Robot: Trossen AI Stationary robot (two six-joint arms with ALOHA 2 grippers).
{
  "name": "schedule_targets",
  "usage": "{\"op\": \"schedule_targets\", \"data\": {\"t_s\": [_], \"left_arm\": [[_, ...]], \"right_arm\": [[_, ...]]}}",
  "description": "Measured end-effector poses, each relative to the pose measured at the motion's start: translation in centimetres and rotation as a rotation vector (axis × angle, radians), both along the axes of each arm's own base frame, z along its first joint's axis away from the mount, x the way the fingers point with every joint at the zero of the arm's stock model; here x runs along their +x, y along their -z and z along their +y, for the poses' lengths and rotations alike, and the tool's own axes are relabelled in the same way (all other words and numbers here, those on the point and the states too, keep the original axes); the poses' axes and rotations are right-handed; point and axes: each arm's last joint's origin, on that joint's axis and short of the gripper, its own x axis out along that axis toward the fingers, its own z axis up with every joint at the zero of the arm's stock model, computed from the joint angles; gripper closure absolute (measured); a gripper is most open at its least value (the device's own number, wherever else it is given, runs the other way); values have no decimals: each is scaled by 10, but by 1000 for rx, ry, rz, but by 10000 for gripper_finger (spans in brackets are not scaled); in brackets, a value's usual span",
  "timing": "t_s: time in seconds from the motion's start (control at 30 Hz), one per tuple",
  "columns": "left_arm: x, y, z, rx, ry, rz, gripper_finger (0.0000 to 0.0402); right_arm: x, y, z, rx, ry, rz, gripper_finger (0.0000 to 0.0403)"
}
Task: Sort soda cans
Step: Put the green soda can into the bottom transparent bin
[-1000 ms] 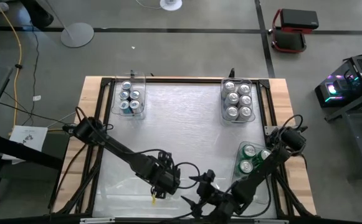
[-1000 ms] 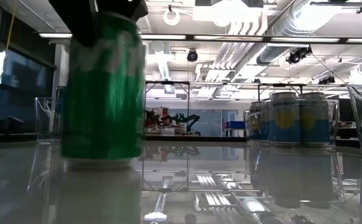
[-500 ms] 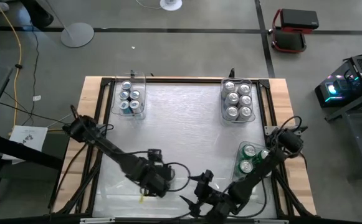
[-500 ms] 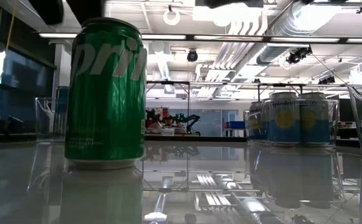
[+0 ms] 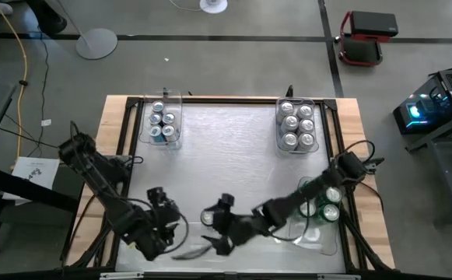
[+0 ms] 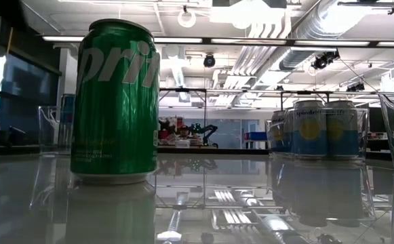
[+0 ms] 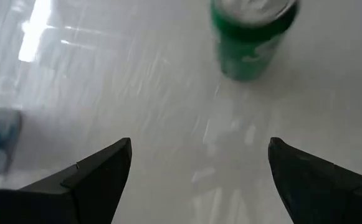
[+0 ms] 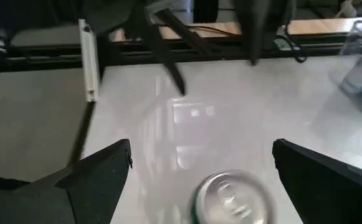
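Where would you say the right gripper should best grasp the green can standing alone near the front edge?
Grip the green can across its straight side wall at mid-height, coming from above. It stands upright and apart from anything else, and the open right gripper already hovers over its silver top.

The glossy white tabletop point(image 5: 226, 148) carries 3 clear bins of cans, one at the far left point(image 5: 163, 122), one at the far right point(image 5: 297, 124), one near the right edge point(image 5: 319, 204), plus 1 upright green can point(image 6: 115, 102) standing alone near the front.
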Motion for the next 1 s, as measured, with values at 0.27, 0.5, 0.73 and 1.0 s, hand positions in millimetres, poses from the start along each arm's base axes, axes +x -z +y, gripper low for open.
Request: {"op": "schedule_targets", "data": {"t_s": [0.27,0.5,0.73,1.0], "left_arm": [[-41,35,8,-33,-169,-155,48],[-48,55,2,-114,-210,-216,48],[-46,55,-1,-113,-208,-281,48],[-46,55,0,-102,-206,-296,48]], "right_arm": [[20,-18,-35,5,-106,159,22],[40,-9,-36,-92,-230,218,22],[52,10,-40,-128,-204,375,22],[49,14,-32,-123,-231,417,22]]}}
